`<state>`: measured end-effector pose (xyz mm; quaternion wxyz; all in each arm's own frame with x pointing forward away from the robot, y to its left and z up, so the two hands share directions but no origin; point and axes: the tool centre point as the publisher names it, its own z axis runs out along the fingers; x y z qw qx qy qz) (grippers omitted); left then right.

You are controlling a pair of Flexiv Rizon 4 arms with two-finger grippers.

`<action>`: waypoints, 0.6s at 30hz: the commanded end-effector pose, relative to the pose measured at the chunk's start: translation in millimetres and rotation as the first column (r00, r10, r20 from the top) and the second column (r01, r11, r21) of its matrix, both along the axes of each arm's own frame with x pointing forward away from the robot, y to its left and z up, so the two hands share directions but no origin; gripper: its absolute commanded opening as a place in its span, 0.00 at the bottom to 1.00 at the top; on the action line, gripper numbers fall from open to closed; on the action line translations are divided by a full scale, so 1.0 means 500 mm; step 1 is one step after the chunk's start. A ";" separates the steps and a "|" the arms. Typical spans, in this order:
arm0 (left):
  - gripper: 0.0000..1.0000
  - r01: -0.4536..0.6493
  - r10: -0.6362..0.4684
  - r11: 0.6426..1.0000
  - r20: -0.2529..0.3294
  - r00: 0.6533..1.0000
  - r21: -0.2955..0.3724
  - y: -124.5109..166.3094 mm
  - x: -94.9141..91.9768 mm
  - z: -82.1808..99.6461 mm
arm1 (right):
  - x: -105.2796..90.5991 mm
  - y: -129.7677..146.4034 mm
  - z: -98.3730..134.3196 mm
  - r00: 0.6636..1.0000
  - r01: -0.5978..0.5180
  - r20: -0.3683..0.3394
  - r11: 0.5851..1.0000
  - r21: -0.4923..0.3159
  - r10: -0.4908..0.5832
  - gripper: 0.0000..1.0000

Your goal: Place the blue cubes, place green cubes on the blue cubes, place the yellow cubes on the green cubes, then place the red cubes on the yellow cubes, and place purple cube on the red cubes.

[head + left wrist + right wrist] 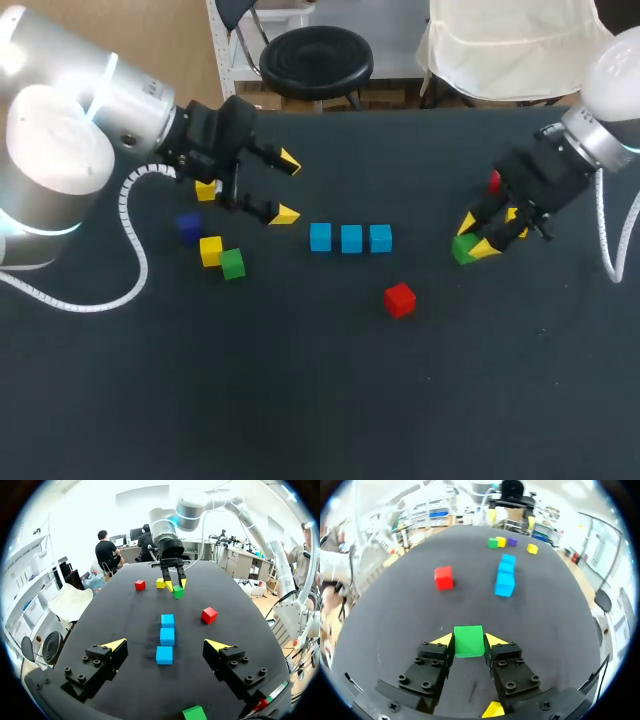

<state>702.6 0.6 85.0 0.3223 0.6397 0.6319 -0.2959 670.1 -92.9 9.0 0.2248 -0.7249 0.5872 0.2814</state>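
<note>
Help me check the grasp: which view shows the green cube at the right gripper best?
The right wrist view: the green cube sits in the right gripper, both fingers touching its sides. The head view shows it partly hidden under that gripper; the left wrist view shows it small, far off.

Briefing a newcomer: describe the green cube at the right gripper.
From the three blue cubes mid-table, look toward the right arm. This green cube is clamped between the right gripper's yellow tips; the other green cube lies free beside a yellow cube.
</note>
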 end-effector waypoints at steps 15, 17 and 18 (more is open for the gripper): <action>1.00 0.002 -0.002 1.000 0.001 1.000 -0.003 0.001 0.001 -0.001 | 0.001 0.173 0.125 0.972 0.232 0.051 0.973 0.000 -0.231 0.00; 1.00 0.002 -0.002 1.000 0.001 1.000 -0.003 0.001 0.001 -0.001 | 0.001 0.173 0.125 0.972 0.232 0.051 0.973 0.000 -0.231 0.00; 1.00 0.002 -0.002 1.000 0.001 1.000 -0.003 0.001 0.001 -0.001 | 0.001 0.173 0.125 0.972 0.232 0.051 0.973 0.000 -0.231 0.00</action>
